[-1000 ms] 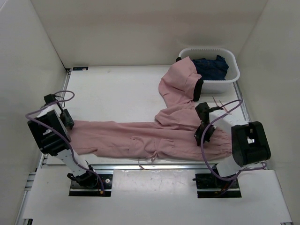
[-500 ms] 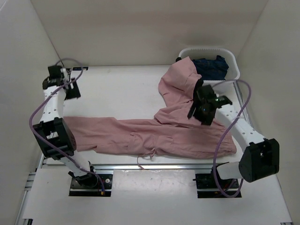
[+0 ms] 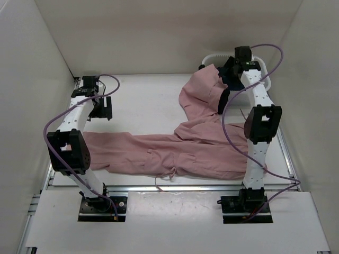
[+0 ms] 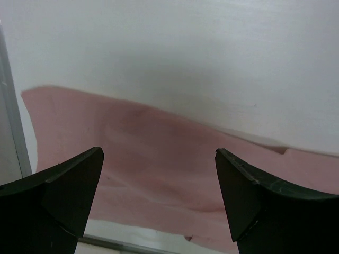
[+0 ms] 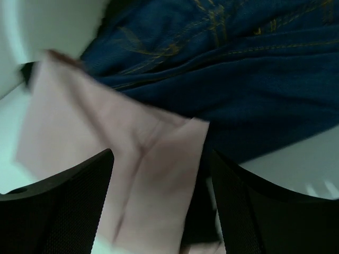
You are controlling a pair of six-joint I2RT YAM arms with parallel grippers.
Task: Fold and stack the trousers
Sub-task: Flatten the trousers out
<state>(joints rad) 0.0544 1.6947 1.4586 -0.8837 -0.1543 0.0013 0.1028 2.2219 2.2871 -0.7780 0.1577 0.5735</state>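
Observation:
The dusty-pink trousers (image 3: 175,153) lie spread on the table. One leg runs left along the near edge, and the other bends up to the back right, where its end hangs over the basket rim. My left gripper (image 3: 101,106) hovers at the back left, above and behind the left leg's end. In the left wrist view it (image 4: 159,153) stands open and empty, with trousers (image 4: 148,164) fabric well below. My right gripper (image 3: 229,67) is over the basket's left side. The right wrist view shows it (image 5: 161,153) open above the leg end (image 5: 106,132), holding nothing.
A white basket (image 3: 263,85) at the back right holds a dark navy garment (image 3: 241,76), which is also in the right wrist view (image 5: 254,69). A black garment (image 3: 224,100) hangs at the basket's near left. White walls enclose the table, and metal rails run along its edges.
The right gripper opened and let go of the trousers. The left arm swung from the leg end to the back left. The right arm rose from the waistband and reached to the basket.

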